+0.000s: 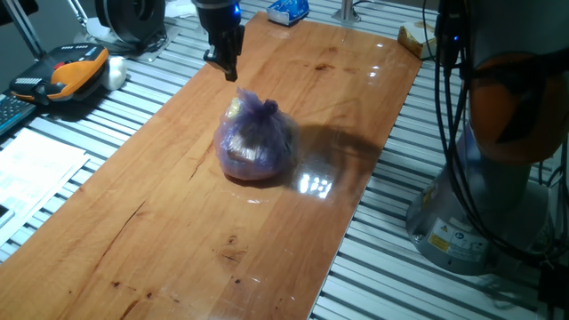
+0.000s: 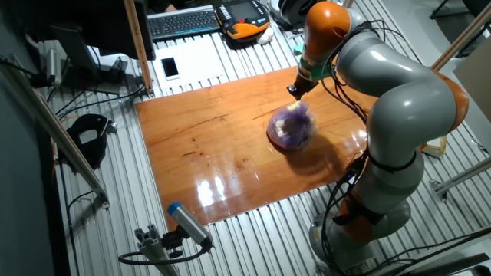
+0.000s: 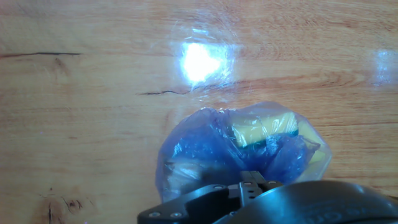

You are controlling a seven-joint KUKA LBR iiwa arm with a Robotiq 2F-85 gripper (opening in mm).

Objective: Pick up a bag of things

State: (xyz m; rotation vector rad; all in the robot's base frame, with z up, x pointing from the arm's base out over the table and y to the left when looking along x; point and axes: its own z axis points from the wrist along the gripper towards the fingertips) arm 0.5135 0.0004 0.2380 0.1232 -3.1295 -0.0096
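The bag of things point(image 1: 256, 138) is a round translucent purple plastic bag with a twisted top, and it rests on the wooden tabletop point(image 1: 178, 222). Pale yellow and brownish lumps show through it. It also shows in the other fixed view point(image 2: 291, 126) and fills the lower middle of the hand view point(image 3: 242, 149). My gripper point(image 1: 230, 73) hangs high above the bag and does not touch it. Its dark fingers look drawn together into a narrow tip and hold nothing. In the other fixed view the gripper point(image 2: 296, 90) hangs above the bag.
An orange and black handheld device point(image 1: 67, 71) and papers lie on the slatted bench to the left. A blue object point(image 1: 289, 11) sits at the board's far end. The arm's grey base point(image 1: 484, 204) and cables stand to the right.
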